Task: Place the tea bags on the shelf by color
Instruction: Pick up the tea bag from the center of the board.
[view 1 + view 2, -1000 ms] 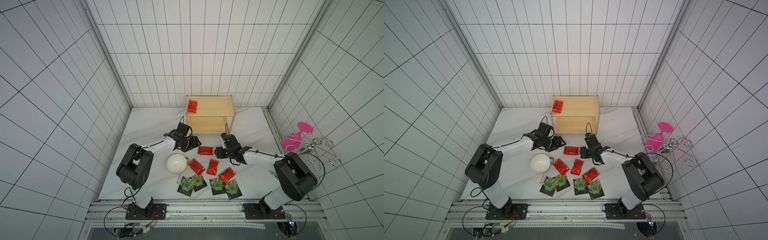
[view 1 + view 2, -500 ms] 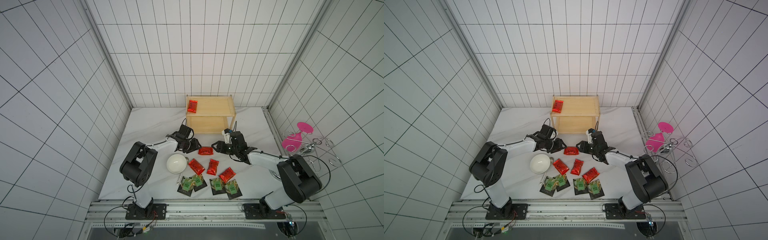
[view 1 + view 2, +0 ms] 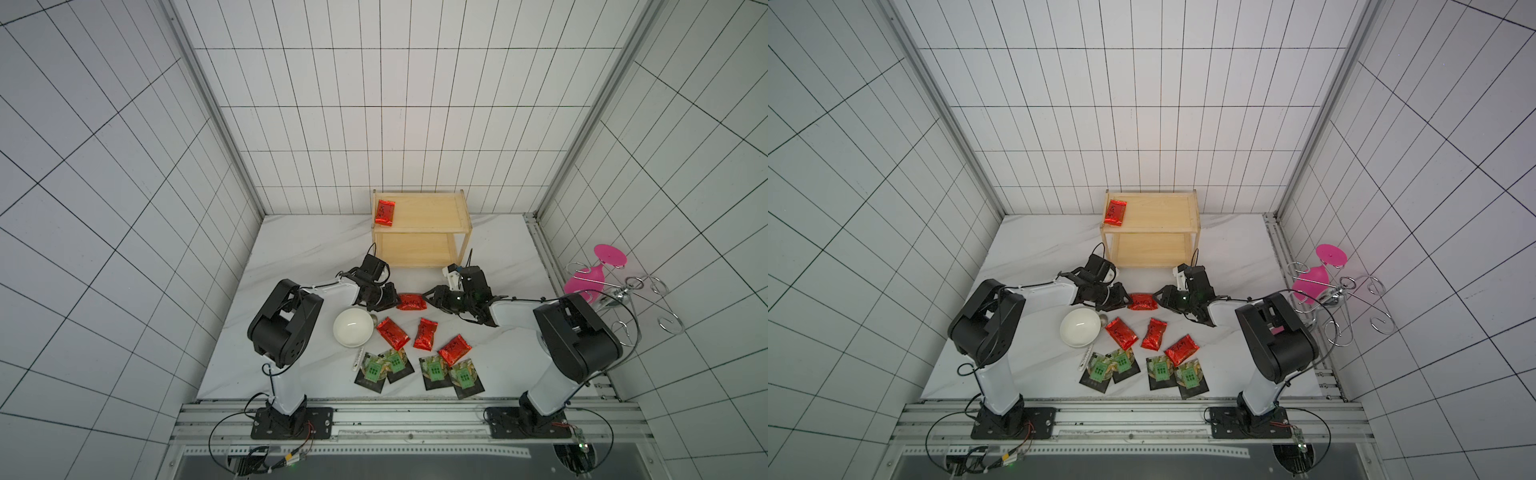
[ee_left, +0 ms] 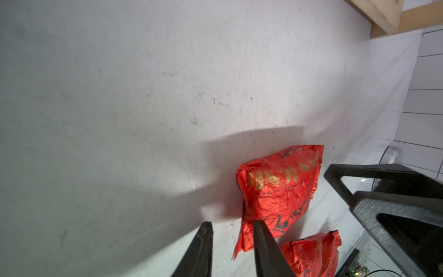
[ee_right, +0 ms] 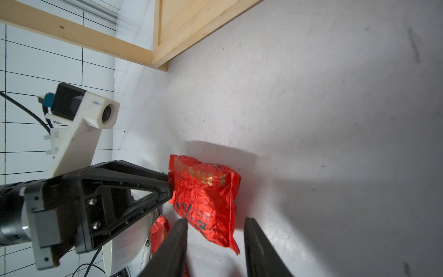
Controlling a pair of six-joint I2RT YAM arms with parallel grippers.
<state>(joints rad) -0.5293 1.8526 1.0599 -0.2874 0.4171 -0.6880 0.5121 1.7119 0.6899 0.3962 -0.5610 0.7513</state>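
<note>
A crumpled red tea bag (image 3: 411, 302) (image 3: 1142, 301) lies on the table in front of the wooden shelf (image 3: 440, 208), with a gripper at each end. My left gripper (image 3: 392, 298) (image 4: 232, 224) stands narrowly open. One of its fingertips (image 4: 257, 225) overlaps the bag's (image 4: 278, 191) edge, and mostly bare table shows in the gap. My right gripper (image 3: 430, 297) (image 5: 215, 221) is open around the bag's (image 5: 203, 191) other end. Another red bag (image 3: 384, 212) lies on the shelf's top tier. Three red bags (image 3: 424, 333) and several black packets (image 3: 434, 370) lie nearer the front.
A white bowl (image 3: 353, 327) stands just in front of my left gripper, and a white-handled spoon (image 3: 359, 357) lies by the black packets. A chrome wire rack (image 3: 623, 299) holding a pink glass (image 3: 590, 278) stands off the table's right edge.
The left gripper has come down to the red bag, and the right has edged leftward toward it. Both pairs of jaws have narrowed. The bag has stayed where it was.
</note>
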